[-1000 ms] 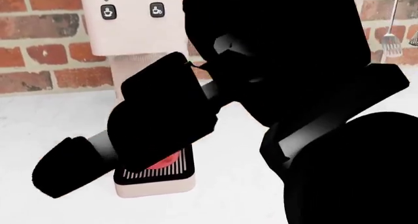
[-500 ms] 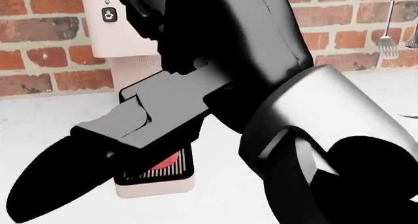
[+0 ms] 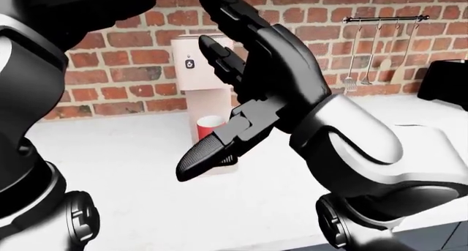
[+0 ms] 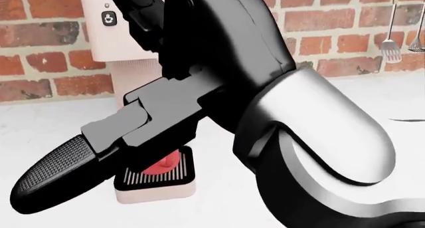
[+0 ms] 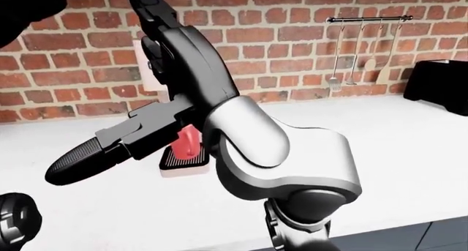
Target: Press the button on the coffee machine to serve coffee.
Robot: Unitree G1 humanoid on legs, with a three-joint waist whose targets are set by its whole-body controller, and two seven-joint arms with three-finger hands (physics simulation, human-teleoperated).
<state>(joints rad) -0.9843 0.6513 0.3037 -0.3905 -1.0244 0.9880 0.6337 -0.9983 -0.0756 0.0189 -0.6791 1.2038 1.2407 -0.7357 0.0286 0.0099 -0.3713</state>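
Reaching up, the black right hand (image 3: 252,70), fingers spread, is held against the cream box-shaped coffee machine (image 3: 191,64); its small dark square button (image 3: 189,64) must next be pressed.

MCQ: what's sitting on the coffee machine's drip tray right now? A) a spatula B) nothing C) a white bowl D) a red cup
D: a red cup stands on the slotted drip tray under the coffee machine, partly hidden by the right hand.
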